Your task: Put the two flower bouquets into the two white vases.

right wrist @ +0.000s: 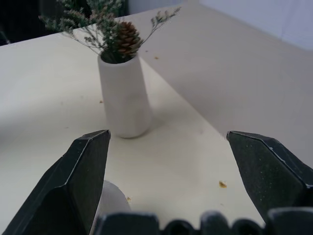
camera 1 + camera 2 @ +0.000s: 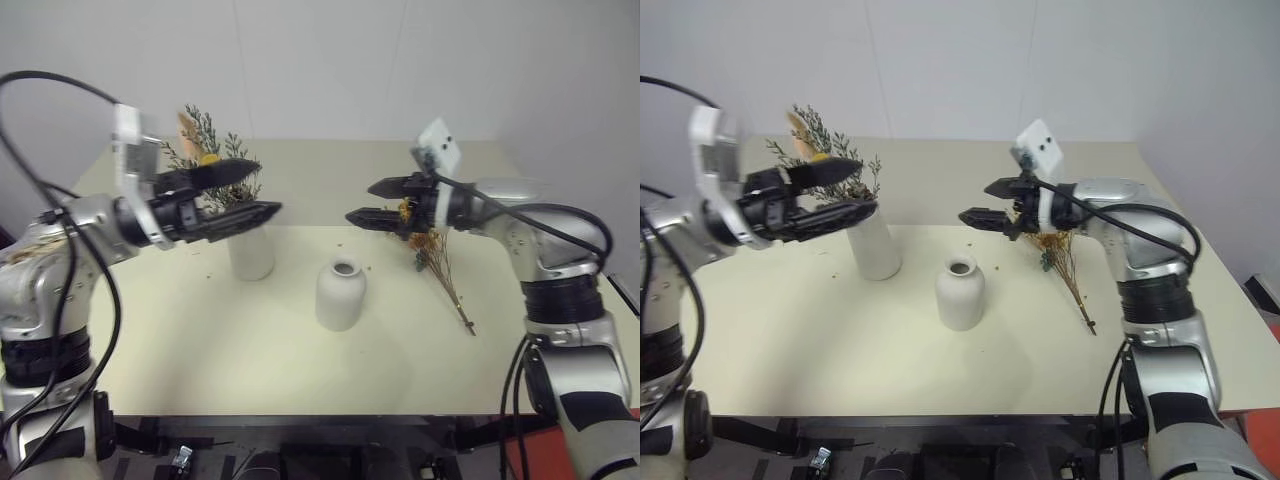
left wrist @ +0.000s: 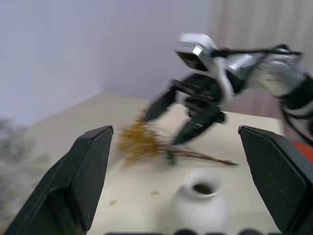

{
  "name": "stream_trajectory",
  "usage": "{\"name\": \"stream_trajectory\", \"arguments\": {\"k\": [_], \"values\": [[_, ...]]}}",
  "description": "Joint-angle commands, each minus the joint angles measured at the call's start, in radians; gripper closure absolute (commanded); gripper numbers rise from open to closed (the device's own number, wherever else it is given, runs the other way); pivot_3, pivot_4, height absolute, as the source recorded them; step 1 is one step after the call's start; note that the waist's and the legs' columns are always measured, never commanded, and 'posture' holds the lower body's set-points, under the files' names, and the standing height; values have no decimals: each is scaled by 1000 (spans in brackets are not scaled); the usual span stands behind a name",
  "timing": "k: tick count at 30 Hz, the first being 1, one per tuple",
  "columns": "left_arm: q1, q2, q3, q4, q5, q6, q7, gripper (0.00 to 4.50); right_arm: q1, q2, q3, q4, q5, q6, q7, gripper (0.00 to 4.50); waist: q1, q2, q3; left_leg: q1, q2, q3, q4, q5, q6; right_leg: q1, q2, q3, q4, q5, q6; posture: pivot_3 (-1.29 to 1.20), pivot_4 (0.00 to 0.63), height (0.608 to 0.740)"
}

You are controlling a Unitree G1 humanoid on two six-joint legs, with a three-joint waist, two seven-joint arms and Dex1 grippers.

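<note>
Nearest us, the short rounded matte white vase (image 2: 340, 294) stands empty on the cream table (image 2: 250, 350). Behind it, our taller tapered white vase (image 2: 251, 250) holds the grey-green feathery bouquet (image 2: 205, 150); the yellow-orange dried bunch (image 2: 435, 255) lies flat beside our right gripper (image 2: 365, 203). Both it and our left gripper (image 2: 255, 190) hang spread, empty.

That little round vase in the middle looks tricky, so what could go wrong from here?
The short vase has a narrow neck, so the yellow-orange bouquet's spreading stems might miss the opening. The bouquet lies flat on the table, so the open right pincer could crush or shed brittle blossoms. The left pincer hovers near the filled tall vase and might tip it.
</note>
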Motion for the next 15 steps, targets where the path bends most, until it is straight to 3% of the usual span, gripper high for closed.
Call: {"name": "stream_trajectory", "arguments": {"k": [1, 9, 15], "values": [[-95, -36, -109, 79, 45, -35, -58, 26, 24, -48, -66, -73, 29, 41, -23, 0, 1, 0, 0, 0, 0, 0, 0, 0, 0, 0, 0, 0, 0, 0, 0, 0, 150, 740], [-305, -178, -310, 376, 204, -93, -144, 26, 119, -159, -117, -107, 32, 152, -92, 0, 3, 0, 0, 0, 0, 1, 0, 0, 0, 0, 0, 1, -2, -1, 1, 0, 150, 740], [-374, -256, -372, 500, 280, -142, -219, 26, 136, -267, -38, -51, -7, 301, -120, 0, 3, 0, 0, 0, 0, 1, 0, 0, 0, 0, 0, 2, -1, -1, 1, 0, 150, 740]]}}
